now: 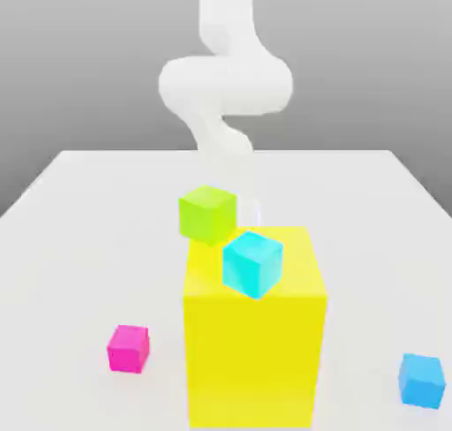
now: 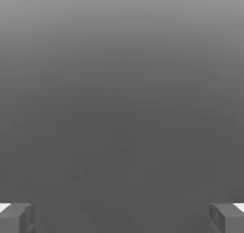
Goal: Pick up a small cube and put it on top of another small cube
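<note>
My jaws (image 2: 122, 217) stand wide open and empty, while the blue cube (image 1: 421, 380) sits lower right on the table (image 1: 79, 244).

Five blocks on one white surface (image 1: 79, 208), served by one white arm (image 1: 225, 85). Small cubes, two: one magenta cube (image 1: 129, 348) at 8 o'clock from the picture's middle in the exterior view, one mid-blue cube (image 1: 421, 380) at 4 o'clock. Medium cubes, two: one lime-green cube (image 1: 207, 214) and one cyan cube (image 1: 252, 263), both near the middle. Large blocks, one: the yellow block (image 1: 254, 354) at 6 o'clock. Pincer fingers (image 2: 16, 217), two.
</note>
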